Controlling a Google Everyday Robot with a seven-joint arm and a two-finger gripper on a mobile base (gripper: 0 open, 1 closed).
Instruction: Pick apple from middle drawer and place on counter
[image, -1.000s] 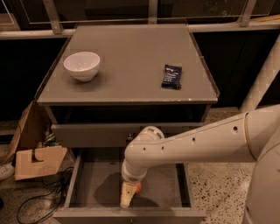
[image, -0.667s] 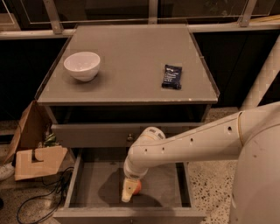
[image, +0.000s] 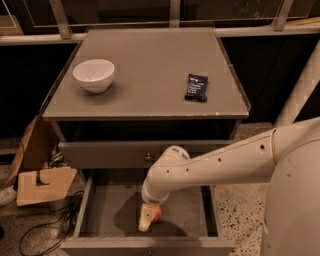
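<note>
The middle drawer (image: 102, 210) is pulled open at the bottom of the cabinet, showing its flat grey floor. The small red-orange apple (image: 157, 214) lies on that floor near the front and is partly hidden by my gripper (image: 145, 220). The gripper reaches down into the drawer from the right on the white arm (image: 215, 165). Its cream tip sits right against the apple's left side. The counter (image: 150, 65) is the grey top above.
A white bowl (image: 93, 75) stands at the counter's left and a dark packet (image: 196, 87) at its right. A closed drawer front with a small knob (image: 148, 158) sits just above the open drawer. A cardboard box (image: 40, 180) and cables (image: 45, 227) lie on the floor at left.
The gripper tip has moved slightly within the drawer and barely shifted sideways. The apple now shows at its right side.
</note>
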